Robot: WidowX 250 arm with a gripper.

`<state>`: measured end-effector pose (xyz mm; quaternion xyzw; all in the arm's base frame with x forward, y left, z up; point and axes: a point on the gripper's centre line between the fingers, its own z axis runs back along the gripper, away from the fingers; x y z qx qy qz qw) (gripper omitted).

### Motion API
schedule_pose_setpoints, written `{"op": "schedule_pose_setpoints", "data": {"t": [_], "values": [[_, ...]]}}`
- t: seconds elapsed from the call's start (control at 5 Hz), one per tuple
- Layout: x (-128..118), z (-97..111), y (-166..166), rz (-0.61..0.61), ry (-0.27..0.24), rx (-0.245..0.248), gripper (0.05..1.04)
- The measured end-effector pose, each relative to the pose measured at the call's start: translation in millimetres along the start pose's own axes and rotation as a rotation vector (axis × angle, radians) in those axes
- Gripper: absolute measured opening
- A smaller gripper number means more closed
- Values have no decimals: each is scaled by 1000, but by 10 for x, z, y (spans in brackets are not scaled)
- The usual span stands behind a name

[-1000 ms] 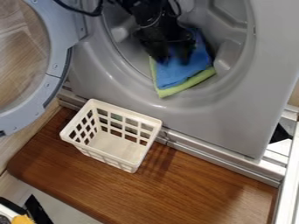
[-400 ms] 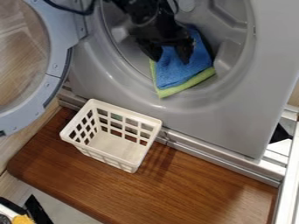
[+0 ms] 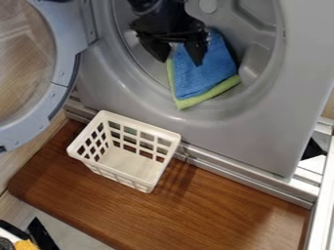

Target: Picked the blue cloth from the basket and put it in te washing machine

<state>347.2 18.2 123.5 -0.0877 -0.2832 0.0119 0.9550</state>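
Door (image 3: 65, 44) swung wide at the left side of the washing machine (image 3: 235, 141), likely to pinch fabric if pushed shut with any across the lip (image 3: 150, 95). Next rightward, white basket (image 3: 142, 125) on the wooden board (image 3: 209, 205), near its back left corner and close by the machine's front; at risk of a bump or a tip from too low a swing of the arm. Farther right, beyond the board's back edge, blue cloth (image 3: 210, 75) at the lower edge of the machine's opening, over a green layer (image 3: 209, 93) visible along its left and lower sides. To judge by this, task all but done. Main danger: a slide forward and out over the lip, from lying so near the front, or from a drag by the gripper (image 3: 180, 63) on leaving, a fingertip perhaps catching the pile. As for pose, arm (image 3: 168, 22) down from the view's top edge into the upper left part of the opening, gripper aimed downward, fingers spread with a gap between, seemingly clamped on nothing; one tip just beside the blue cloth's upper left edge, the other over its surface, contact impossible to tell. Best next: a straight lift away, clear of fabric and door.
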Motion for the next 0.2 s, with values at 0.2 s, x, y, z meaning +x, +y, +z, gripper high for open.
{"op": "schedule_pose_setpoints", "data": {"t": [0.2], "values": [[-223, 179, 42, 42, 42, 89, 999]]}}
